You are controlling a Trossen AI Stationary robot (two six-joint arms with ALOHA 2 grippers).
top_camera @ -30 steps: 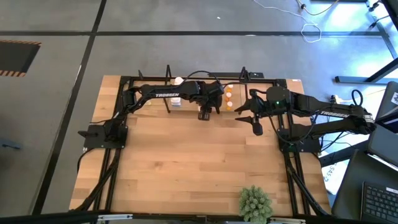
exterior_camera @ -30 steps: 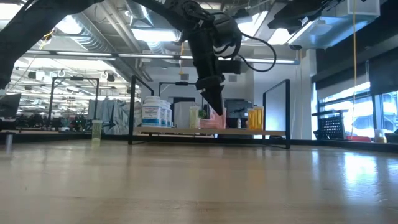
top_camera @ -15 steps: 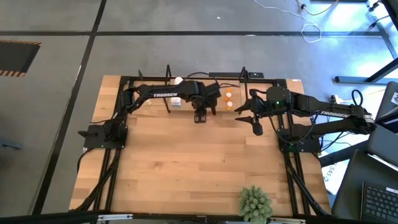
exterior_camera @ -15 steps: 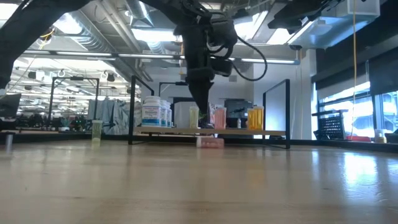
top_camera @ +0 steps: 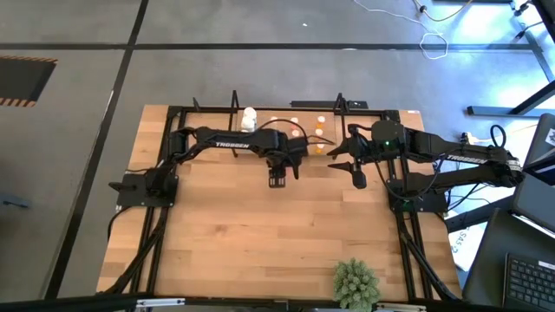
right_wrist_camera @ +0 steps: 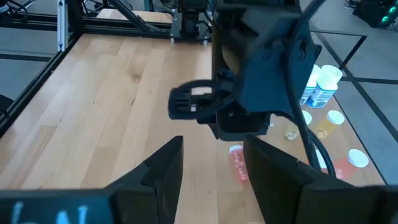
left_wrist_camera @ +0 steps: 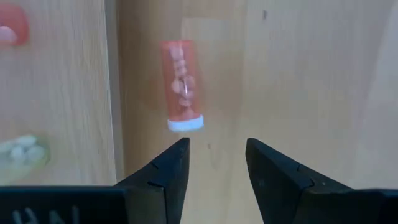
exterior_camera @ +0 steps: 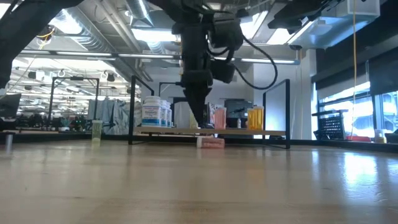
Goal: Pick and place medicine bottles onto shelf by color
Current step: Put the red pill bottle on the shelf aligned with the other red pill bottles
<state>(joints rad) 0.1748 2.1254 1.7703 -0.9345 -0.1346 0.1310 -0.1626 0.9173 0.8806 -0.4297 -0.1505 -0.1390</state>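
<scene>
Pink bottle [left_wrist_camera: 182, 88] lies on its side on the desk [left_wrist_camera: 311, 74], just before the shelf [exterior_camera: 249, 132]. My left hand [left_wrist_camera: 214, 165] hangs spread above it, pinching nothing. My right hand [right_wrist_camera: 211, 162] waits nearby, seemingly spread too.

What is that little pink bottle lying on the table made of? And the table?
The pink bottle looks like see-through plastic: pale pills show through its wall, and its cap is white. The table looks like smooth light wood, with plank seams and grain lines.
</scene>
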